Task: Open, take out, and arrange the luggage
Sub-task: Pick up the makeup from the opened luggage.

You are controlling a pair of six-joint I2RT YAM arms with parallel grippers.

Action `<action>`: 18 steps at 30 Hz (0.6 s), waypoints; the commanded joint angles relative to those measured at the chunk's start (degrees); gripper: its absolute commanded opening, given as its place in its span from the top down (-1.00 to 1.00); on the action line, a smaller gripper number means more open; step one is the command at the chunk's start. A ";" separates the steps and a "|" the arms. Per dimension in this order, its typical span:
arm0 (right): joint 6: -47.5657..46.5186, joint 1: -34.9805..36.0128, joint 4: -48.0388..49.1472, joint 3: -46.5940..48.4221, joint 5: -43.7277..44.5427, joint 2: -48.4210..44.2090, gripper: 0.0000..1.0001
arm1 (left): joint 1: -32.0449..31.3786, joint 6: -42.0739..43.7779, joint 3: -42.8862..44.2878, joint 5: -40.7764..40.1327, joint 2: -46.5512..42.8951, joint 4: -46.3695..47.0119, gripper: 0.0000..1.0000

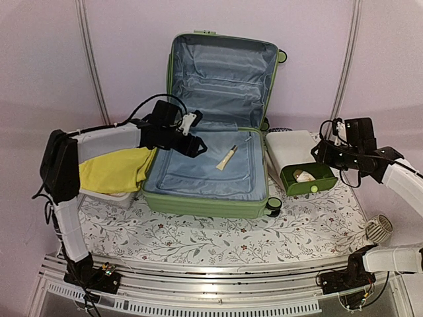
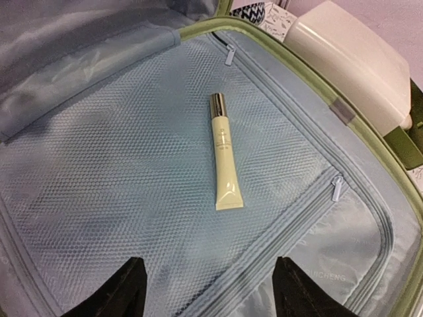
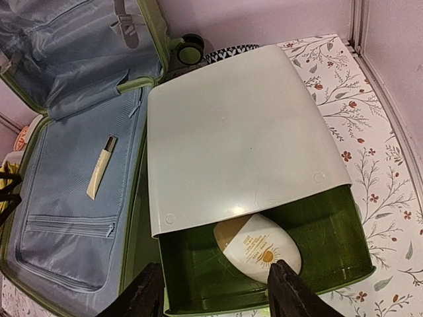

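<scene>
**One tube lies in the open luggage**

Both grippers stand with fingers apart and nothing between them. On the floral table (image 1: pixel 198 241) the luggage (image 1: pixel 205 206) lies open in the middle, its lower half flat and its lid propped upright against the far wall. The left gripper (image 2: pixel 205 290) hovers over the lower half's mesh lining. The right gripper (image 3: pixel 215 290) hangs over a green bin (image 3: pixel 330 228) just to the right of the luggage, with a bottle (image 3: pixel 261 247) inside it. At the left, a basket (image 1: pixel 109 197) holds a yellow cloth (image 1: pixel 115 168).

Further in, a pale tube (image 2: pixel 225 152) rests flat on the mesh, apart from the zips and the rim.

The shell looks stiff, bulky and probably the heaviest thing here. Its smooth ribs would likely slip in small fingers, so the rim or the handle at the lid's top edge seems the better hold. The lining is soft and could snag. The tube looks light and squeezable, so a gentle pinch across its body, near the cap, should suit.
</scene>
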 commanded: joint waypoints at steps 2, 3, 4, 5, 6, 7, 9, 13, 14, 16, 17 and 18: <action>-0.66 -0.15 -0.68 2.02 -1.63 -1.16 -0.11 | 3.71 2.58 10.95 9.21 11.43 -11.83 -0.32; -0.66 -0.13 -0.73 2.03 -1.80 -1.16 -0.11 | 4.13 2.65 12.59 10.53 13.13 -11.92 -0.31; -0.57 -0.16 -0.76 2.01 -1.89 -1.20 -0.11 | 4.45 2.61 13.98 10.98 14.56 -11.98 -0.31; -0.46 -0.16 -0.82 1.98 -2.03 -1.23 -0.11 | 4.75 2.65 15.61 11.49 16.25 -12.13 -0.31; -0.40 -0.16 -0.90 1.92 -2.13 -1.24 -0.12 | 5.04 2.61 17.72 11.88 17.95 -12.47 -0.31; -0.33 -0.17 -0.94 1.86 -2.29 -1.29 -0.12 | 5.33 2.80 19.48 12.50 19.51 -12.96 -0.31; -0.24 -0.17 -1.10 1.81 -2.37 -1.46 -0.12 | 6.03 2.98 23.09 13.96 22.73 -14.46 -0.31; -0.22 -0.19 -1.46 1.79 -2.19 -1.85 -0.13 | 7.11 3.89 27.83 17.73 28.11 -15.39 -0.31; -0.22 -0.16 -1.55 1.85 -2.15 -1.94 -0.13 | 7.25 4.23 29.22 17.86 29.25 -15.93 -0.31; -0.15 -0.16 -1.65 1.96 -2.22 -1.95 -0.13 | 7.30 4.85 32.53 17.79 31.69 -17.46 -0.31; -0.21 -0.19 -1.73 1.99 -2.23 -1.95 -0.13 | 7.29 5.01 34.54 18.04 32.86 -18.20 -0.30; -0.22 -0.19 -1.74 2.00 -2.24 -1.95 -0.13 | 7.25 5.06 35.97 19.09 33.81 -18.72 -0.29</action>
